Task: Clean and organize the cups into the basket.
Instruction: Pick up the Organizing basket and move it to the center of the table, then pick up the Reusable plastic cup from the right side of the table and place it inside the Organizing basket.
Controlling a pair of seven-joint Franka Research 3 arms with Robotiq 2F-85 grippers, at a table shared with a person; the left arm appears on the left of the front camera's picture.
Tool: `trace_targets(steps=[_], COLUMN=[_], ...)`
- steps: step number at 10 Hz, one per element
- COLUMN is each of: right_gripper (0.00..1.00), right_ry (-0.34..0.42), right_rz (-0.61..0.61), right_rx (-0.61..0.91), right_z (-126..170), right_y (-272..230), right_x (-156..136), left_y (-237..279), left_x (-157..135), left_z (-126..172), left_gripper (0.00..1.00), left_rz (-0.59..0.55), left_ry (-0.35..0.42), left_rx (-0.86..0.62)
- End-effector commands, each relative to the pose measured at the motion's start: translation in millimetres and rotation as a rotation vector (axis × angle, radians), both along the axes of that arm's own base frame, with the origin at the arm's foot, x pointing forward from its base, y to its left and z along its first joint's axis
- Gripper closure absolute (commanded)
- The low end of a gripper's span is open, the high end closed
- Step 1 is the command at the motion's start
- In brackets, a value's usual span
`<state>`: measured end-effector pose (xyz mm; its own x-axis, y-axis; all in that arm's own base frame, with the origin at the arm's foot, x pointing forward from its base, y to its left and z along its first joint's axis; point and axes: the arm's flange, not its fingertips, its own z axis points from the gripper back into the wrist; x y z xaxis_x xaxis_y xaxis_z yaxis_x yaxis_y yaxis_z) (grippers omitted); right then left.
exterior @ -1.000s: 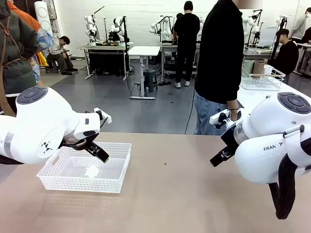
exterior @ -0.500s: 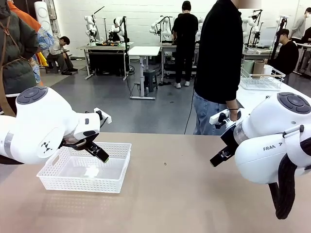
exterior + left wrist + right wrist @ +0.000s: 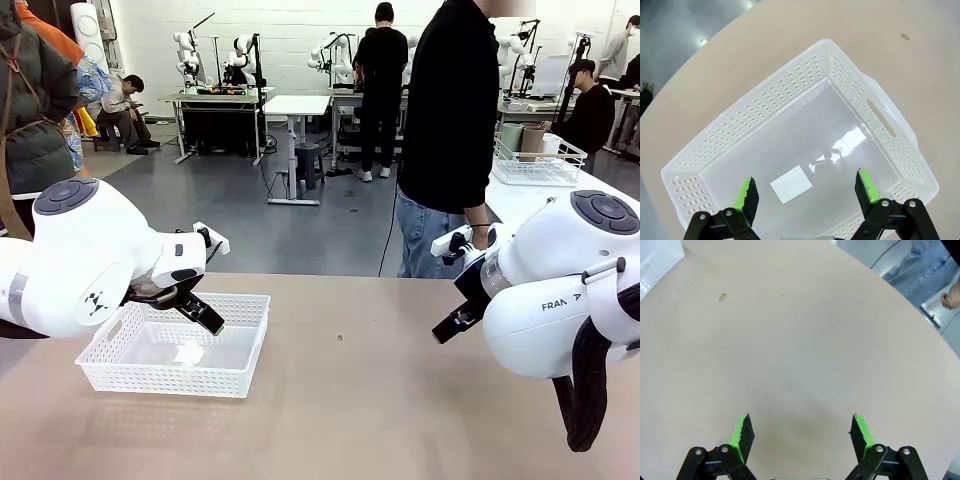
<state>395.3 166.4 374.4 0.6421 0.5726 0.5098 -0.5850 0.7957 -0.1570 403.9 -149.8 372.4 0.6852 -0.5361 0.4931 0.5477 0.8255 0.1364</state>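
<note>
The white perforated basket (image 3: 160, 378) sits on the tan table at the left, holding nothing but a small white label on its floor. My left gripper (image 3: 210, 320) hovers open over its right half. In the left wrist view the green fingertips (image 3: 747, 192) spread wide above the basket's floor, and nothing is between them. My right gripper (image 3: 450, 325) hangs open above bare tabletop at the right, its pads (image 3: 742, 432) apart over the surface. A pale green cup (image 3: 512, 135) and a tan cup (image 3: 533, 140) stand in a wire basket on the neighbouring table.
A person in a black top and jeans (image 3: 455, 120) stands at the table's far edge, one hand (image 3: 483, 235) hanging just behind my right arm. The white wire basket (image 3: 540, 165) is on a white table at the right. A small mark (image 3: 722, 297) dots the tabletop.
The person at the far side has shifted a little. Both arms and the basket have stayed still.
</note>
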Motion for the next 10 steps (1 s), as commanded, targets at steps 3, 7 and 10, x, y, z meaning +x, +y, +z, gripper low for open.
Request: trace_targets(steps=[3,7,10], right_gripper=[0.0,0.0,0.0], right_ry=[0.0,-0.072,-0.071], right_rz=[0.0,0.005,-0.082], right_rx=[0.0,-0.075,-0.142], right_z=[0,91,155], right_y=[0,30,39], right_x=[0,-73,-116], left_y=[0,-8,-22], left_x=[0,-69,-115], left_z=[0,100,178], left_gripper=[0.0,0.0,0.0], left_rz=[0.0,-0.038,-0.038], left_ry=[0.0,-0.173,-0.164], left_rx=[0.0,0.118,0.131])
